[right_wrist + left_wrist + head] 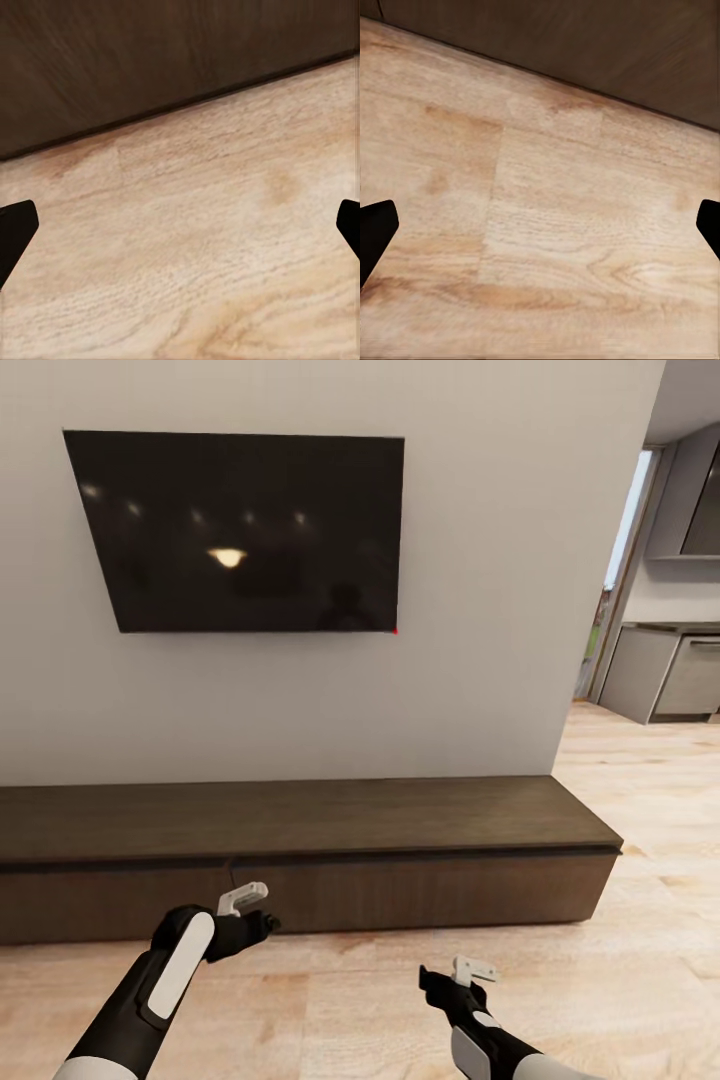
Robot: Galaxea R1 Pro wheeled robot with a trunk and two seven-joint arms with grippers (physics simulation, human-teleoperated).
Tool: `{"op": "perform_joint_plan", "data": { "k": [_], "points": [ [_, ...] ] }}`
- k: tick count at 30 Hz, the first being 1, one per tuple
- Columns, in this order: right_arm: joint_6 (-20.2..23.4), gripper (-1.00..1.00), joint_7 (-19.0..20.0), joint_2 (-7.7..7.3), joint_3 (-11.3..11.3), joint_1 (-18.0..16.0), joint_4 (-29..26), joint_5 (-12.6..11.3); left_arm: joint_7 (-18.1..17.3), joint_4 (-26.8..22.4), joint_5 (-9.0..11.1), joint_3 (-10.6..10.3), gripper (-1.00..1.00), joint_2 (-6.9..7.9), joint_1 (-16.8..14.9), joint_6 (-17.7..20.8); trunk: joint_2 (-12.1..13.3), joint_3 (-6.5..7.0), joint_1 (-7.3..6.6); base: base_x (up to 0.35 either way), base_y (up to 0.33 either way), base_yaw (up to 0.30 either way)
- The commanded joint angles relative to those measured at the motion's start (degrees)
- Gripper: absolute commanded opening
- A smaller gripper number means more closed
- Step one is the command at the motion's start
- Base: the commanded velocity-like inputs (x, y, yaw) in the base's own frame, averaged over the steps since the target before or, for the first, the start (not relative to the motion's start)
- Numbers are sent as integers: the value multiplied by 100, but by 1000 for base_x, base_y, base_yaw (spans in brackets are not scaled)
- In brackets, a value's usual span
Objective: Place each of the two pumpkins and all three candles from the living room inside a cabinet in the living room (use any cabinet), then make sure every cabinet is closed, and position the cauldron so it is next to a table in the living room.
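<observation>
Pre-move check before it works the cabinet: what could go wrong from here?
1. The cabinet fronts are handleless and shut, so an open gripper could slip off the seam.
2. Left gripper sits close to the cabinet face; driving forward risks a bump.
3. Right gripper hangs low over the floor; lowering could scrape it.

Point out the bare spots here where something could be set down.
The cabinet top is bare along its whole visible length under the television. The plank floor is bare to the cabinet's right toward the doorway. The floor strip in front is more crowded: left end effector and right end effector hang over it.
</observation>
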Motion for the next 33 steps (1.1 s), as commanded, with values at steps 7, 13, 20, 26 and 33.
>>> {"op": "perform_joint_plan", "data": {
  "k": [7, 13, 20, 26, 33],
  "points": [
    [-41, 100, -29, 8, 54, -6, 1, -67, 58, -16, 61, -12, 100, 9, -3, 119, 39, 12, -24, 0, 0, 1],
    [-31, 100, -35, 28, 58, -4, 1, -66, 52, -9, 68, -1, 100, 24, 2, 128, 39, 12, -24, -3, 71, 162],
    [-28, 100, -34, 33, 59, -2, 2, -69, 49, -1, 80, 287, 100, 26, 6, 132, 39, 12, -24, -96, 248, 266],
    [-27, 100, -31, 33, 67, -3, 1, -66, 49, 3, 87, 342, 100, 27, 6, 135, 39, 12, -24, -132, 278, 275],
    [-27, 100, -30, 33, 75, -5, 1, -60, 49, 4, 87, 347, 100, 32, 11, 135, 39, 12, -24, -112, 287, 275]
  ]
}}
